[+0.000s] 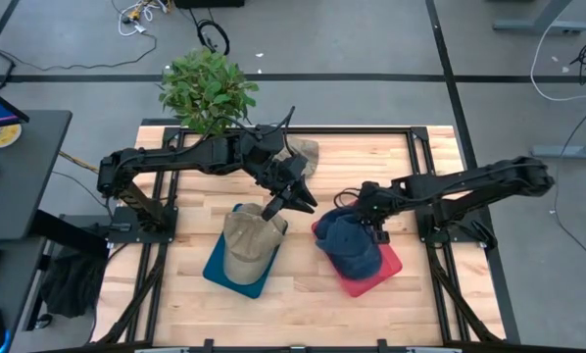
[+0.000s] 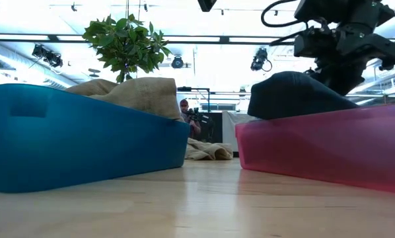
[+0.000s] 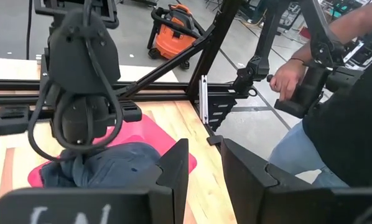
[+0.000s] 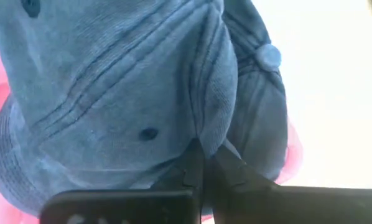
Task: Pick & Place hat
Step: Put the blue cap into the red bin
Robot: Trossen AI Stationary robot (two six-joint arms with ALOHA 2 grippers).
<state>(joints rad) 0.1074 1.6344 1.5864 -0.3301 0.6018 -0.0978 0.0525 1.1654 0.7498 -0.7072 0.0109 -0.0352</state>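
Count of hats: three in view; one tan hat (image 1: 246,247) lying in the blue tray (image 1: 220,275), one blue hat (image 1: 350,245) lying in the red tray (image 1: 383,269), and a second tan hat (image 1: 304,154) lying on the table (image 1: 303,304) near its far edge. Count of trays: two, side by side at the table's centre, apart from each other, with a strip of bare wood between them.

Right gripper (image 4: 201,163): down at the blue hat over the red tray; its fingers are pressed together on a fold of the hat's crown. Left gripper (image 1: 303,196): raised between the far tan hat and the blue tray, just beside the tray's far corner; its fingers (image 3: 173,174) stand apart with nothing between them.

Open room: bare wood along the near edge of the table. A potted plant (image 1: 208,90) stands at the far left corner; a person (image 3: 335,118) stands beyond the table.
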